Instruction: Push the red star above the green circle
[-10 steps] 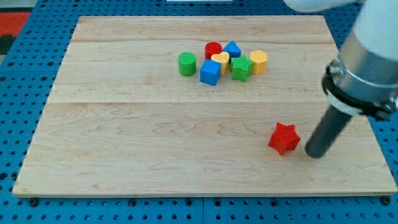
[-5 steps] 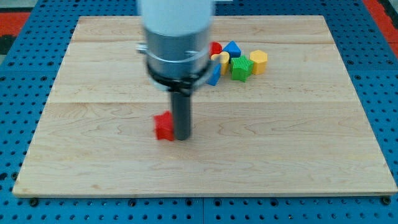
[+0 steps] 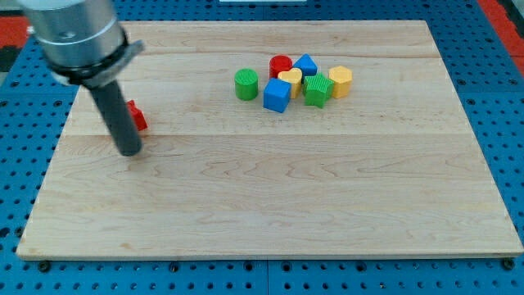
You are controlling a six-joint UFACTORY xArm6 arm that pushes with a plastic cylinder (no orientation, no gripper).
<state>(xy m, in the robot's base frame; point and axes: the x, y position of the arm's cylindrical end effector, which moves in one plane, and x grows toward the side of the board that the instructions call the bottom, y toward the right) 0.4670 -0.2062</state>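
Note:
The red star (image 3: 136, 116) lies near the board's left side, partly hidden behind my rod. My tip (image 3: 130, 151) rests on the board just below the star, touching or nearly touching it. The green circle (image 3: 246, 84) stands near the view's top middle, far to the right of the star and a little higher. It is the leftmost block of a cluster.
Right of the green circle sit a blue cube (image 3: 277, 95), a yellow heart (image 3: 290, 79), a red cylinder (image 3: 280, 65), a blue block (image 3: 305, 64), a green star-like block (image 3: 318, 90) and a yellow hexagon (image 3: 341, 81). The wooden board (image 3: 270, 205) lies on a blue pegboard.
My tip has swept the red star from the lower right across the board to its left side, moving left and up. The cluster has not moved.

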